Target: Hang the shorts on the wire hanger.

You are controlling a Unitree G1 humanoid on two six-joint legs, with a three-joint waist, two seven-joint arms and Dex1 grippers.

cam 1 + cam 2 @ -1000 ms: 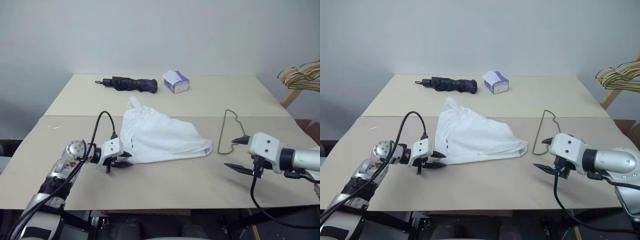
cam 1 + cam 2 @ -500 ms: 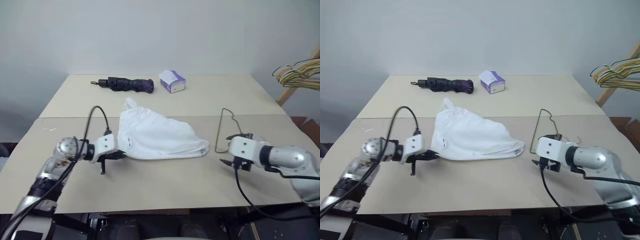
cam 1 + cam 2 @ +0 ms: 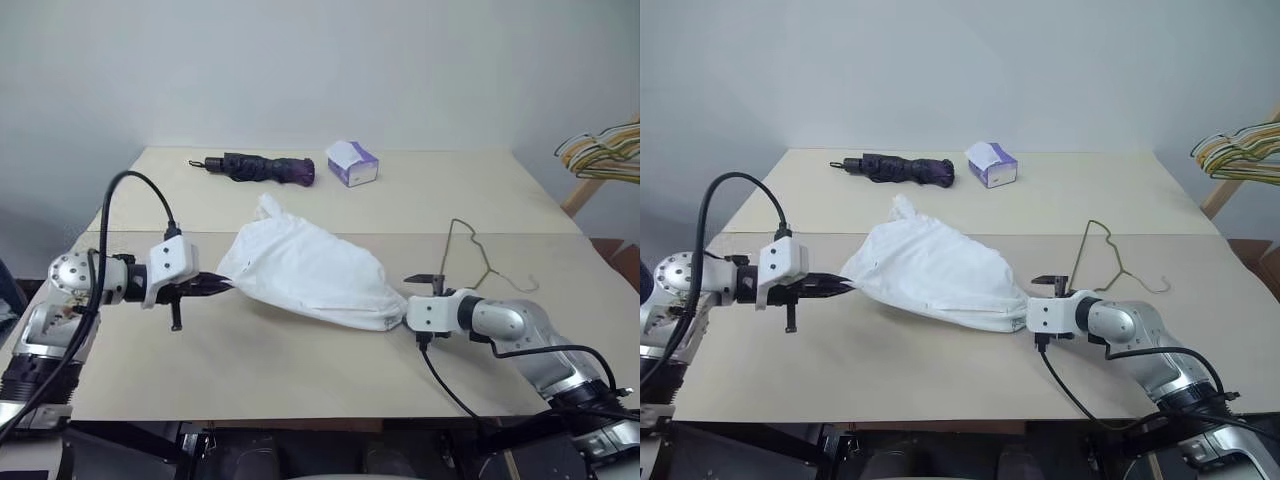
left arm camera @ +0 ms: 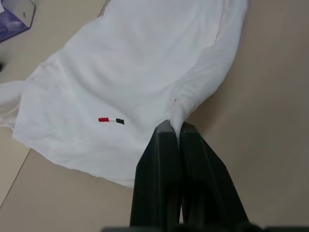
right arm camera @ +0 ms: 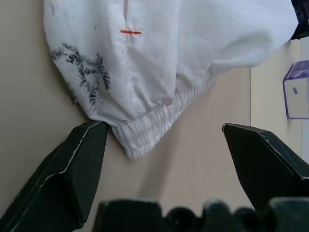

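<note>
The shorts (image 3: 305, 272) are pinched at one edge by the left gripper (image 3: 222, 285), w/ the cloth stretched across the table (image 3: 300, 370). The right gripper (image 3: 408, 300) is seen w/ fingers spread at the opposite end; the wire hanger (image 3: 468, 258) is laid just beyond.

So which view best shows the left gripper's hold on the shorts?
Left wrist view: the left gripper is shut on a pinched fold of the shorts. The head views show that corner lifted, side-on.

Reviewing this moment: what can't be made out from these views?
- How much cloth of the shorts the shut left gripper pinches: its fingers cover the fold in the left wrist view.
- Underside of the shorts, against the table.
- Bunch of coloured hangers: cut off by the head view's edge.
- Wire hanger: its near end is hidden behind the open right gripper.
</note>
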